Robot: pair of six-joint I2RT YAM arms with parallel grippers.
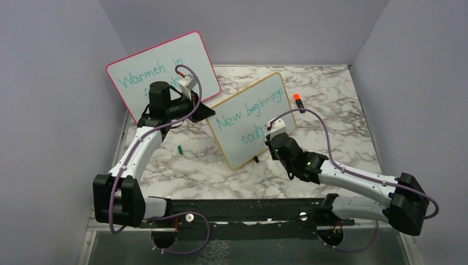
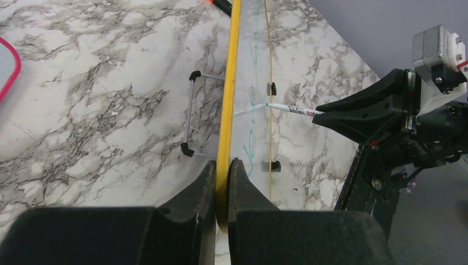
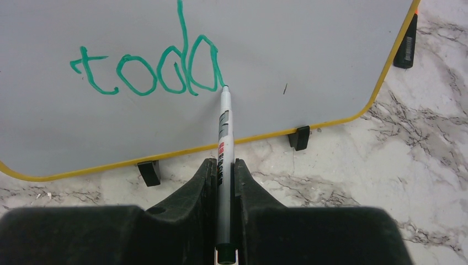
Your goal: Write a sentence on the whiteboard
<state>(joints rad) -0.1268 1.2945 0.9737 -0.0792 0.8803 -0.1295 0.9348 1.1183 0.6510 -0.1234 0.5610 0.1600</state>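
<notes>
The yellow-framed whiteboard (image 1: 236,150) stands tilted on small black feet in the middle of the marble table. Its teal sentence (image 1: 253,113) reads "New beginnings toda". My left gripper (image 2: 223,163) is shut on the whiteboard's yellow edge (image 2: 234,66) at its far left corner. My right gripper (image 3: 223,163) is shut on a grey marker (image 3: 224,127). The marker's tip touches the board at the end of the "a" in "toda" (image 3: 149,69). In the top view the right gripper (image 1: 271,132) sits at the board's lower right.
A larger pink-framed whiteboard (image 1: 160,69) with teal writing leans behind the left arm. A small green cap (image 1: 180,148) lies on the marble left of the board. A black marker with an orange cap (image 1: 298,100) lies behind the board's right edge. Grey walls enclose three sides.
</notes>
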